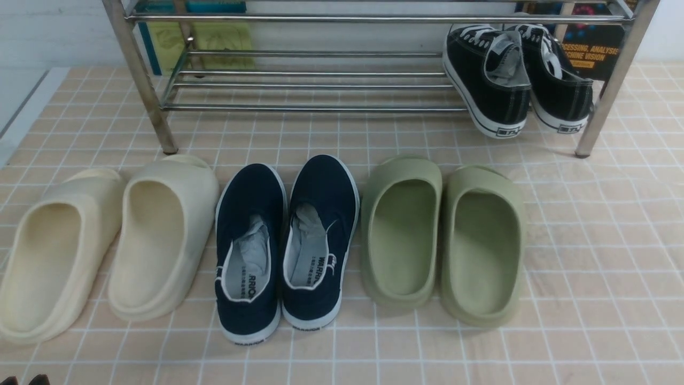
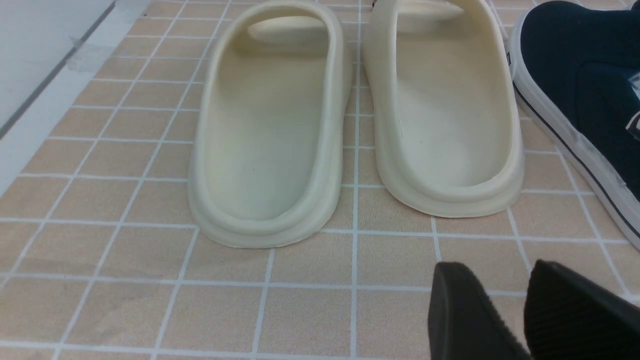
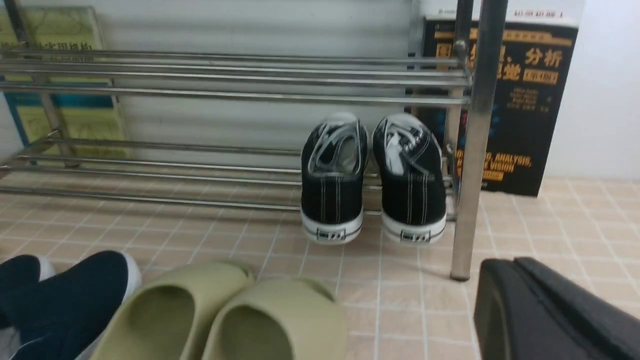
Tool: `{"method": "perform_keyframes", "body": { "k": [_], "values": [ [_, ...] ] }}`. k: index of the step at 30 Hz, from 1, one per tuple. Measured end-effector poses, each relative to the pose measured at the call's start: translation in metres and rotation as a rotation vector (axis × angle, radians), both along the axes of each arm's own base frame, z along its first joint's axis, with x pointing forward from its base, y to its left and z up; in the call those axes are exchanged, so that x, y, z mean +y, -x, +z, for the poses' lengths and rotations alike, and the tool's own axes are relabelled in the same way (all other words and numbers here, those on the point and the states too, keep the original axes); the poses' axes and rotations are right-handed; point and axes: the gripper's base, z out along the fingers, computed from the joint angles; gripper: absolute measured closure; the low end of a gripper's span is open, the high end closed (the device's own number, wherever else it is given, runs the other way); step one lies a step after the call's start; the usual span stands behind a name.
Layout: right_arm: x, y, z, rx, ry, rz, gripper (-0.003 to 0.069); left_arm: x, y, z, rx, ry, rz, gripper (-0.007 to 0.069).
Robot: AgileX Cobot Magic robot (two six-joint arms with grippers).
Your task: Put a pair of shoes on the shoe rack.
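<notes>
The pair of shoes, two black canvas sneakers with white laces and soles, rests side by side on the low bars at the right end of the shoe rack (image 1: 310, 108), heels toward me. One sneaker (image 1: 489, 80) leans beside the other (image 1: 561, 80); the right wrist view shows them too (image 3: 332, 185) (image 3: 412, 185), next to the rack's leg (image 3: 477, 125). My right gripper (image 3: 517, 260) hangs shut and empty over the floor, well short of that leg. My left gripper (image 2: 500, 267) is open with nothing in it, low near the cream slippers; its tips show at the front view's bottom left (image 1: 24, 380).
On the tiled floor in front of the rack lie cream slippers (image 1: 101, 240), navy slip-ons (image 1: 283, 240) and green slippers (image 1: 443, 235) in a row. Books stand behind the rack: a yellow-green one (image 1: 214, 43) and a black one (image 3: 505, 100).
</notes>
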Motion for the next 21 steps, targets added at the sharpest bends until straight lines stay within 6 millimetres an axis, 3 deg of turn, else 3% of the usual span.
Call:
{"method": "perform_keyframes", "body": {
  "k": [9, 21],
  "values": [
    [0.001, 0.025, -0.062, -0.174, -0.187, 0.058, 0.0651, 0.0, 0.0, 0.0, 0.0, 0.0, 0.0, 0.0384],
    [-0.002, 0.029, -0.076, -0.083, -0.112, 0.021, 0.0643, 0.0, 0.0, 0.0, 0.0, 0.0, 0.0, 0.0384]
  ]
}}
